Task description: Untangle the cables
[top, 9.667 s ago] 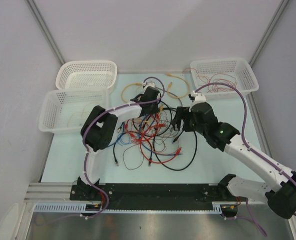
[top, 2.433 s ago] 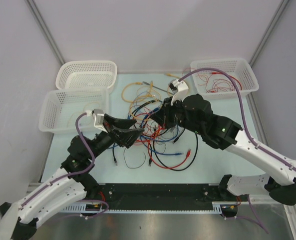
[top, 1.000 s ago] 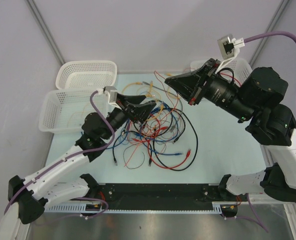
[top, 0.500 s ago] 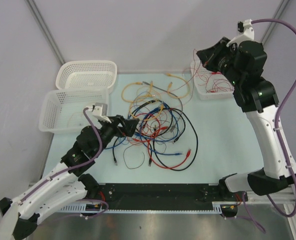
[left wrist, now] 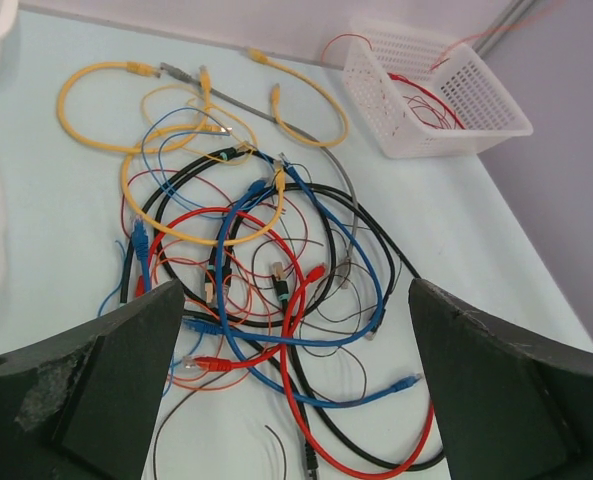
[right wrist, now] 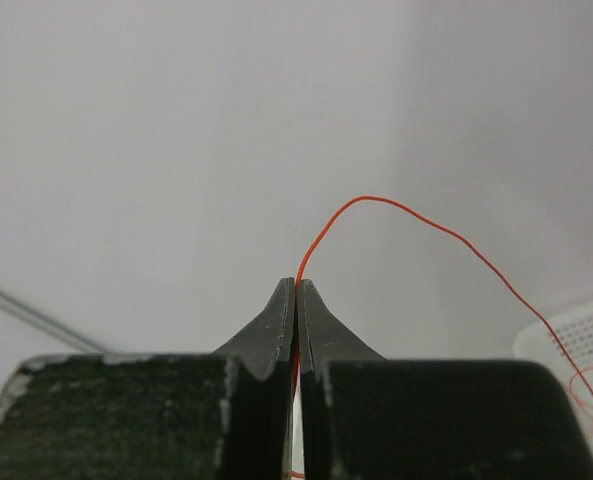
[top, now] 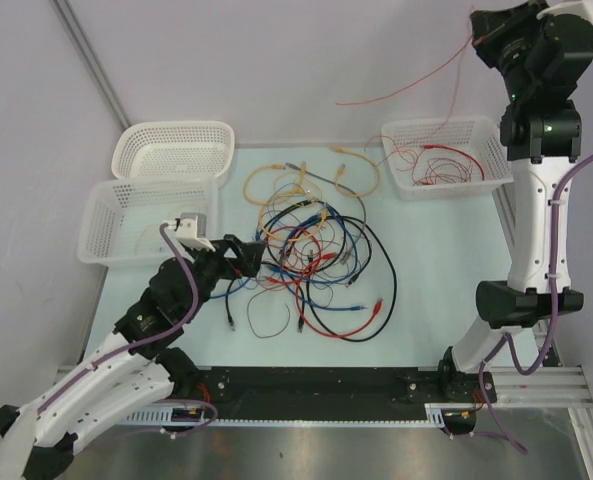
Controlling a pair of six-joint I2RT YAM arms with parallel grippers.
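Pale green tabletop is filling the near view. Low at its left side the left gripper is hovering with its jaws spread wide, gripping nothing. Directly ahead of those open jaws the tangle of cables is lying flat, with red, black and blue loops crossing over one another and plug ends poking out. The knot is sitting just beyond the fingertips and a shade to their right, so this arm is plainly the nearer one for the next pick.

Further out, the yellow patch cables are sprawling in looser rings at the far edge of the heap. Off to the left, two white baskets are waiting beside the table.

At the far right, the right-hand basket is holding a few thin red strands. High above it, the right gripper is pinching a thin red wire between fully clenched tips. One leg of that wire is dropping steeply toward the basket below. The other is arcing away leftward through the air.

Whether the lower end is resting inside the basket is hard to tell, since it is blending with the strands there. I'd judge a straight descent over the basket is what this one is needing.
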